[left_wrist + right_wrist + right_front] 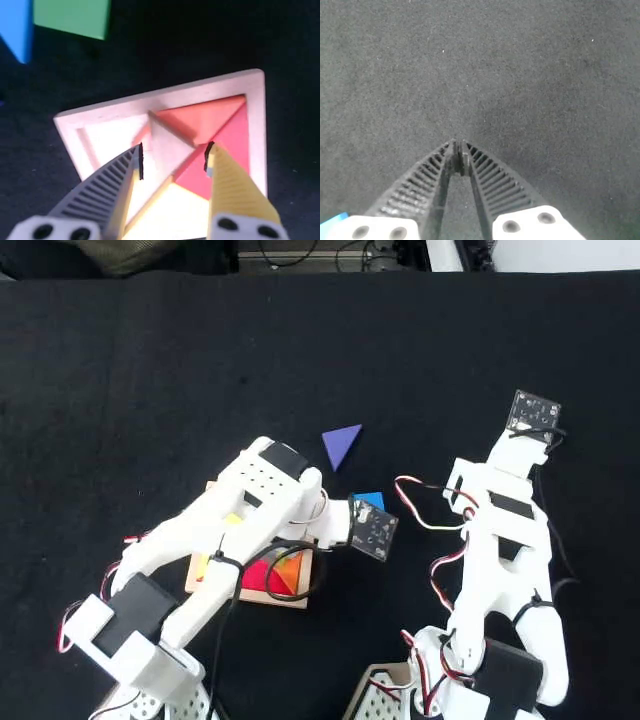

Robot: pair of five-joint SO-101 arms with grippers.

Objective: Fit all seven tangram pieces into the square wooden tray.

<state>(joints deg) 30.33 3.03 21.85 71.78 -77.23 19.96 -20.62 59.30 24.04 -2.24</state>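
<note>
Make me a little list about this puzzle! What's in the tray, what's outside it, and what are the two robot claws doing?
tray: square wooden tray on the black cloth, partly filled
in the tray: orange triangle, red triangle, yellow piece
outside the tray: purple triangle, blue piece, green piece
left gripper: open, above the tray
right gripper: shut, above bare black cloth, holding nothing
</note>
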